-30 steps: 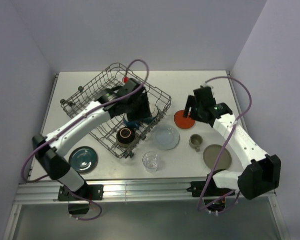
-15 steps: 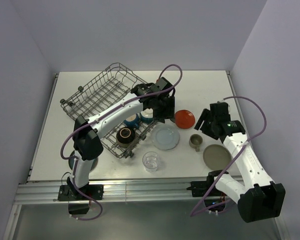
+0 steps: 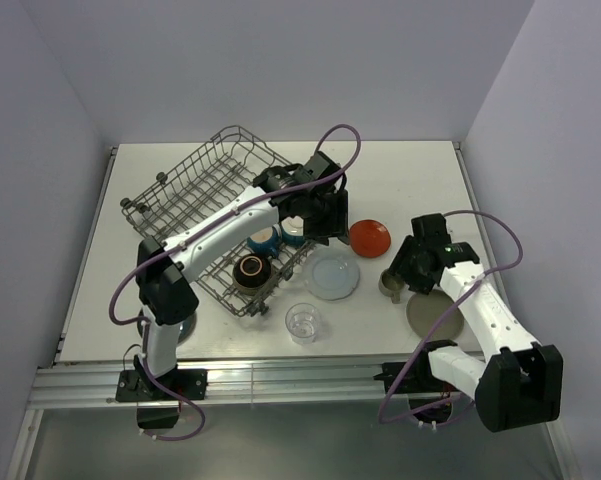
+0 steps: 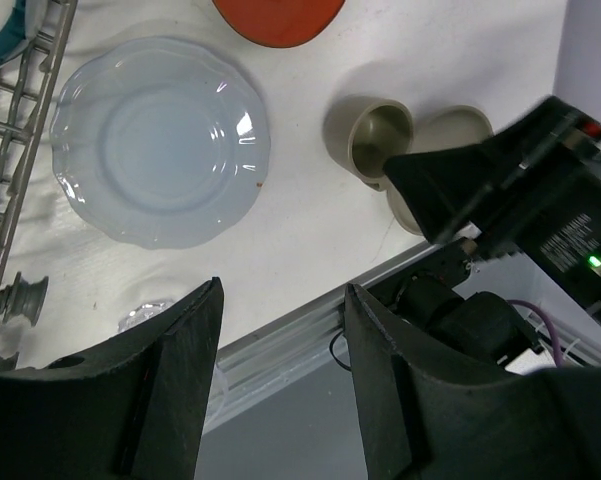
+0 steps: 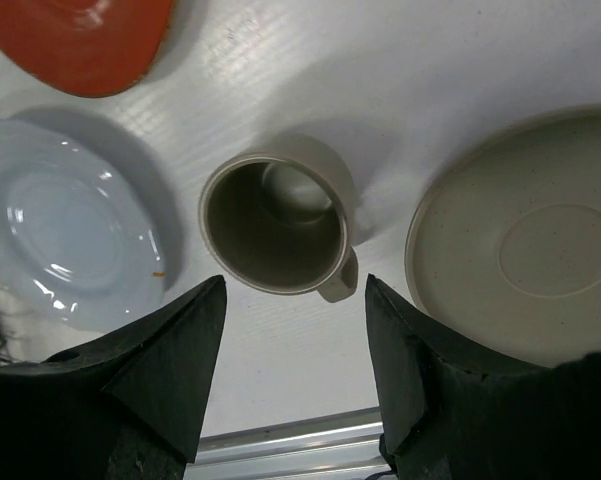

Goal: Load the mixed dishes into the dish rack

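Observation:
The grey wire dish rack (image 3: 195,190) stands at the left and holds a dark bowl (image 3: 251,270) and two blue cups (image 3: 264,240). My left gripper (image 3: 325,225) is open and empty over the rack's right edge, above the pale blue plate (image 4: 160,140). My right gripper (image 5: 295,330) is open and empty, hovering just above the beige cup (image 5: 275,225), which stands upright with its handle toward the beige plate (image 5: 525,240). The red-orange plate (image 3: 370,237), pale blue plate (image 3: 332,273), clear glass (image 3: 302,322) and beige plate (image 3: 435,312) lie on the table.
The left arm spans across the rack. The table's metal front rail (image 3: 280,375) runs just below the glass. The red-orange plate (image 5: 80,40) and pale blue plate (image 5: 60,240) flank the cup on its far and left sides.
My right gripper has swung away from the red-orange plate and come down over the beige cup. My left gripper has left the rack's inside and reached right to its edge.

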{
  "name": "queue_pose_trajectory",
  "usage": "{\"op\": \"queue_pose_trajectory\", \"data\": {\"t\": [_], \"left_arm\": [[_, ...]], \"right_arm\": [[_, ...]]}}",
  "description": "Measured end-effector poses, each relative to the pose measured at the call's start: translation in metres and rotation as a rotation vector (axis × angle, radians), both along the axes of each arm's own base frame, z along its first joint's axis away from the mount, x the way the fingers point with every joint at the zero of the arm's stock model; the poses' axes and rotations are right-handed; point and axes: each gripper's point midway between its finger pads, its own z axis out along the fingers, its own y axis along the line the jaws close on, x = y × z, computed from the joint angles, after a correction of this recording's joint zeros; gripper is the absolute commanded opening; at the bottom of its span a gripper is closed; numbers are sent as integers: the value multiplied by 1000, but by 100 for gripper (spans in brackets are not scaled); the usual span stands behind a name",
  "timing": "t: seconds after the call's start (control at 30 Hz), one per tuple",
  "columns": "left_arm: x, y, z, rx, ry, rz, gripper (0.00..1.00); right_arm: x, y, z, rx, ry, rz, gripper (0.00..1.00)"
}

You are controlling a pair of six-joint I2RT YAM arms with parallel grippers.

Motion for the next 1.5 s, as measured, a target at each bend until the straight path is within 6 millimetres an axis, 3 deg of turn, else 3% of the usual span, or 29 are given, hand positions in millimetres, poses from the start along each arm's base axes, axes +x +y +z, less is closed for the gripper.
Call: {"op": "queue_pose_trajectory", "data": {"t": [0.17,0.37,0.47,0.5,0.6,0.77,0.87,0.93,1.2,1.3,1.5], "left_arm": [[-1,10,17,-20,-25,6,57],[2,19,21,-16,-36,9,57],[3,21,20,-10,-38,5,57],[3,22,20,-9,-39,2,57],[3,22,20,-6,-44,-6,57],[4,24,19,0,-45,-9,57],[6,26,19,2,-45,-4,57],[7,27,19,3,-45,-3,57],[9,30,17,14,-48,2,56],[9,30,17,16,-50,4,56],[13,32,16,28,-63,18,56]], "right_arm": [[-7,-2,-16,-8,64,-27,62],[-11,-5,-32,-20,115,-57,52],[-9,-5,-39,-23,134,-64,37],[-8,-5,-41,-24,140,-66,23],[-5,-6,-43,-32,135,-73,1],[-3,-6,-41,-59,126,-57,0],[1,1,-27,-84,105,-10,0],[10,14,-7,-98,60,42,0],[53,88,99,-16,-192,239,0],[57,106,111,6,-199,281,0],[52,125,106,11,-149,339,0]]}}
